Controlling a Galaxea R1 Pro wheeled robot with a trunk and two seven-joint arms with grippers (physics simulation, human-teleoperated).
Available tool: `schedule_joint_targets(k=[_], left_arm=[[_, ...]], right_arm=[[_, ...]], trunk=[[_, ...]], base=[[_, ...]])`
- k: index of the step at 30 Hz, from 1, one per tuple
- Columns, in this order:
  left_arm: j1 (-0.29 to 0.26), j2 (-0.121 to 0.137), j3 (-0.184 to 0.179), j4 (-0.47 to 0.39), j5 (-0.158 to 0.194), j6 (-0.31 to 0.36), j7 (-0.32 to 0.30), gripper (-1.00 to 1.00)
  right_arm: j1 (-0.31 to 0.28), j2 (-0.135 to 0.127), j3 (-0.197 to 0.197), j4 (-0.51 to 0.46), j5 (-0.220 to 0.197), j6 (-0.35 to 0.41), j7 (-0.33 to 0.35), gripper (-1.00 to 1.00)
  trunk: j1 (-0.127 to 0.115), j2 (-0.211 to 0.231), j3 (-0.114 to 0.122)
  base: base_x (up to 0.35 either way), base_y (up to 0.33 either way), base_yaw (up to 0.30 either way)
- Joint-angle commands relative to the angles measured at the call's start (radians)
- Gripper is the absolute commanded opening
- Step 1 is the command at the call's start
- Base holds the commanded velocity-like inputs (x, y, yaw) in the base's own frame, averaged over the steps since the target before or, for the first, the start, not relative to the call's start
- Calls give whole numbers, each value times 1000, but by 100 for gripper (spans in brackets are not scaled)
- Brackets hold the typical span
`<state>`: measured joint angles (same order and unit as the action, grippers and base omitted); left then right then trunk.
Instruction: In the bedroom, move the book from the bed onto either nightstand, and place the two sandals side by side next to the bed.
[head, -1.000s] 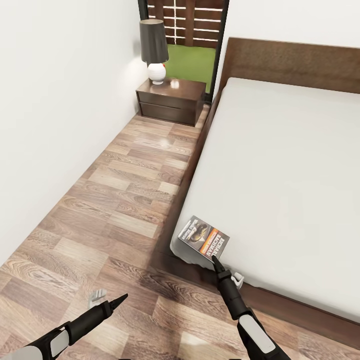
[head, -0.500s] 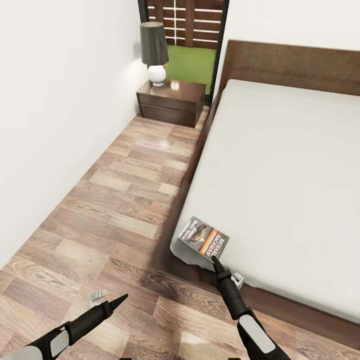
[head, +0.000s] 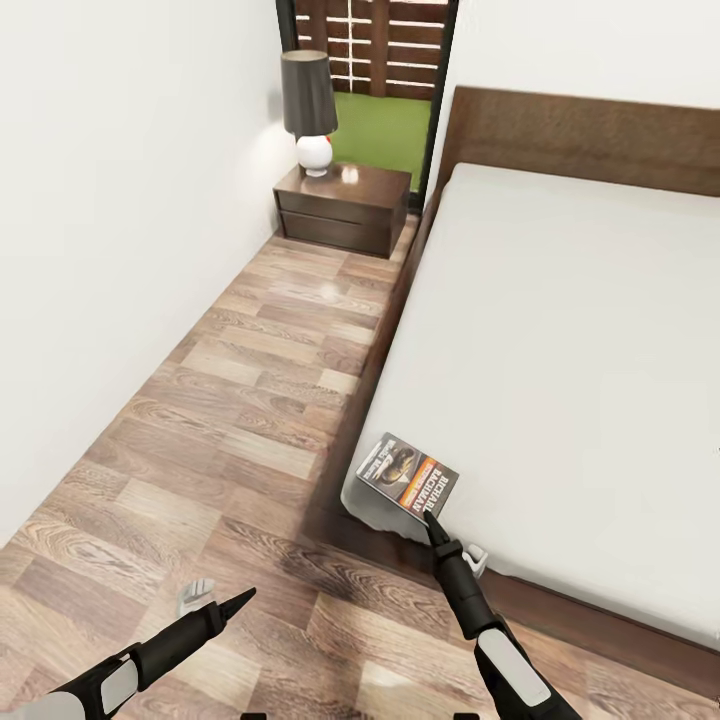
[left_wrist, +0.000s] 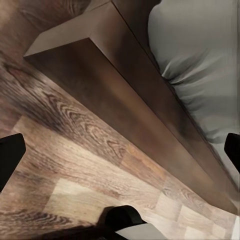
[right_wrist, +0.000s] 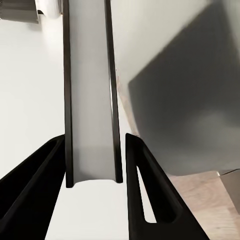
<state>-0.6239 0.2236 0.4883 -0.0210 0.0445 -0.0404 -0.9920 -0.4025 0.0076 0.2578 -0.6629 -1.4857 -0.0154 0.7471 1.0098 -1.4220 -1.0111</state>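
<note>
One book (head: 408, 477), right tool (head: 434, 527) gripping its near edge at the bed's (head: 560, 330) near-left corner. Nightstand (head: 345, 207) lying far-left; left tool (head: 243, 598) open and empty.

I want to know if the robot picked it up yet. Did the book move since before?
No. The book sits at the same spot on the bed corner, with the right gripper clamped on its edge. Only the camera shifted.

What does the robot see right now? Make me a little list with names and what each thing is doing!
book: at the bed's near corner, pinched edge-on in the right claw
bed: grey mattress, dark wood frame
nightstand: by the far wall, beside the bed
lamp: standing on the nightstand
left claw: over the wood floor, holding nothing, fingers apart
sandals: can't spot them
</note>
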Motion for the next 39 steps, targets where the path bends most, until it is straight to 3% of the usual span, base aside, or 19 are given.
schedule_joint_targets(k=[1, 13, 15, 18, 20, 22, 23, 24, 25, 28, 29, 31, 34, 37, 39], left_arm=[[0, 0, -5, 1, 5, -4, -2, 100], [0, 2, -4, 1, 5, -4, -8, 100], [0, 2, -4, 1, 5, -4, -8, 100], [0, 2, -5, 1, 5, -4, -8, 100], [0, 2, -5, 1, 5, -4, -8, 100], [0, 3, -5, 1, 5, -4, -7, 100], [0, 3, -5, 1, 5, -4, -7, 100], [0, 4, -5, 1, 4, -4, -6, 100], [0, 5, -5, 1, 4, -5, -6, 100], [0, 5, -6, 1, 1, -5, -5, 100], [0, 5, -6, 1, -3, -6, -6, 100], [0, 5, -7, 1, -11, -6, -7, 100], [0, 5, -7, 1, -48, -6, -9, 100], [0, 5, -7, 1, -76, -6, -14, 100], [0, 4, -8, 2, -88, -6, -17, 100]], right_arm=[[-1, -1, 4, 0, -9, -2, 3, -100], [0, -3, 15, -165, 10, -2, 4, -100], [0, -6, 24, -193, 44, 6, 4, -100], [0, -10, 50, -213, 131, 14, 5, -100], [0, -30, 65, -222, 225, 17, 6, -100], [4, -76, 72, -226, 317, 23, 6, -100], [8, -92, 74, -226, 336, 28, 6, -100], [20, -127, 75, -226, 370, 46, 6, -100], [38, -189, 77, -226, 406, 91, 6, -100], [54, -345, 78, -220, 435, 195, 7, -100], [70, -438, 78, -218, 439, 221, 28, -100], [102, -504, 78, -217, 442, 238, 75, -100], [144, -562, 78, -214, 445, 251, 194, -100], [155, -576, 79, -180, 456, 254, 256, -100], [158, -579, 80, -133, 495, 255, 274, -100]], trunk=[[-4, 7, 3], [-50, 91, 40], [-58, 105, 47], [-69, 126, 56], [-77, 140, 62], [-84, 154, 69], [-88, 161, 72], [-92, 168, 75], [-96, 175, 78], [-107, 196, 87], [-111, 203, 90], [-119, 217, 97], [-130, 238, 106], [-142, 259, 116], [-150, 273, 122]], base=[[0, 0, 0], [0, 0, 0], [0, 0, 0], [0, 0, 0], [0, 0, 0], [0, 0, 0], [0, 0, 0], [0, 0, 0], [0, 0, 0], [0, 0, 0], [0, 0, 0], [0, 0, 0], [0, 0, 0], [0, 0, 0], [0, 0, 0]])
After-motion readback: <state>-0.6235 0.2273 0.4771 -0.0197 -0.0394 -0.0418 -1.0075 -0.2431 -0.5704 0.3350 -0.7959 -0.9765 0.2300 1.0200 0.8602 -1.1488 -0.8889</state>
